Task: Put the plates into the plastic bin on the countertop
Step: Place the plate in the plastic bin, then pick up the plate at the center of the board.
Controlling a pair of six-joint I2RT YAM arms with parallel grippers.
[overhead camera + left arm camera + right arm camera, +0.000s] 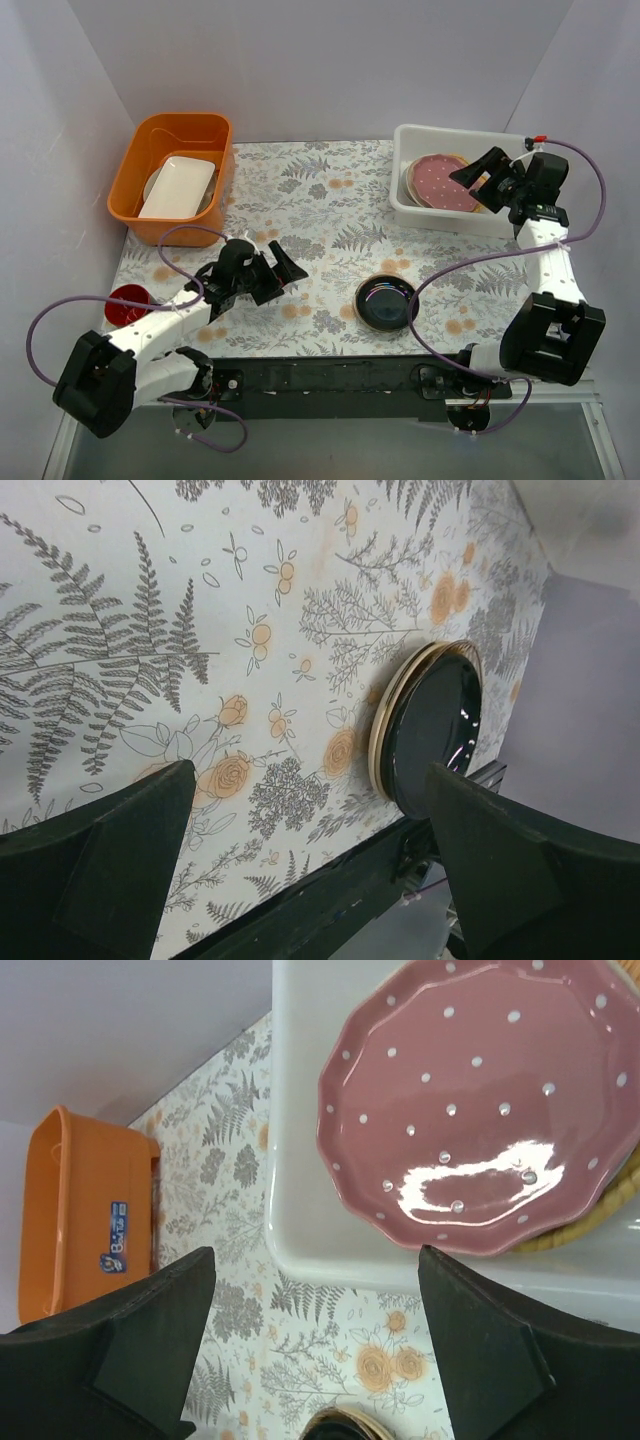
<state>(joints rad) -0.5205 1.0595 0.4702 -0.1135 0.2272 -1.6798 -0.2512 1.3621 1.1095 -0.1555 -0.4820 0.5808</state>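
Note:
A glossy black plate (386,302) with a gold underside lies on the patterned countertop (330,210) near the front edge; it also shows in the left wrist view (432,730). A pink dotted plate (443,182) lies in the whitish plastic bin (415,215) on top of a mustard yellow plate (590,1222); the pink plate fills the upper right of the right wrist view (480,1100). My left gripper (278,270) is open and empty, left of the black plate. My right gripper (484,170) is open and empty above the bin's right part.
An orange tub (135,180) at the back left holds a white rectangular dish (178,186). A small red disc (128,304) lies at the left edge. Grey walls enclose the countertop on three sides.

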